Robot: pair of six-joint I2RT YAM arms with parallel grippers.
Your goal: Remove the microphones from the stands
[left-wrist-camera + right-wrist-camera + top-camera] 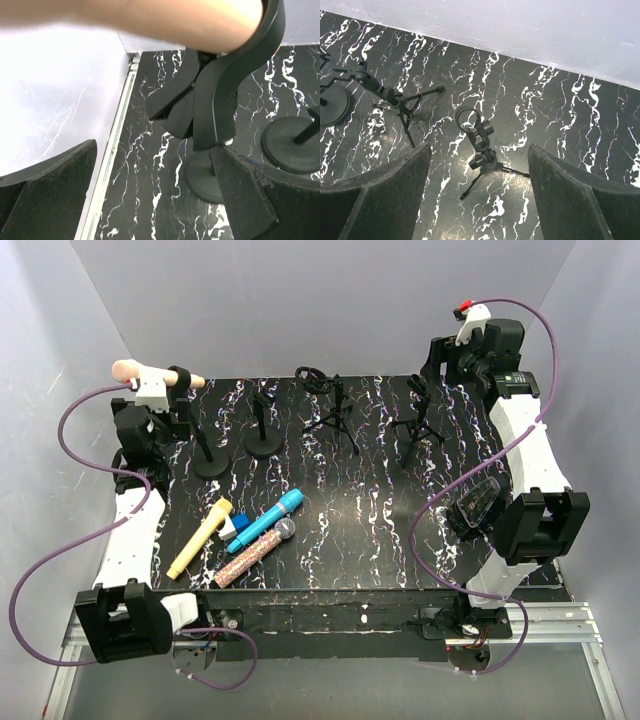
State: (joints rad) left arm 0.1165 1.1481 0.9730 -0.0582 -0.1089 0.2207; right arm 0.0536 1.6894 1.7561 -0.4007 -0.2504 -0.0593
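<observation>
Resting clipped, microphone [150, 20] sits above spread left gripper [155, 200] (untouched); right gripper [480, 200] spread.

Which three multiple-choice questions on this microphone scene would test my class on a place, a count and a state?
1. Where is the peach microphone?
A lying flat
B clipped in the round-base stand
C in a person's hand

2. How many tripod stands are in view?
A one
B two
C five

3. How is the left gripper?
A open
B shut on the microphone
C out of view

Answers:
1 B: the stand's clip wraps around it.
2 B: the top view shows two, side by side at the far edge.
3 A: its fingers stand wide apart below the microphone.
</observation>
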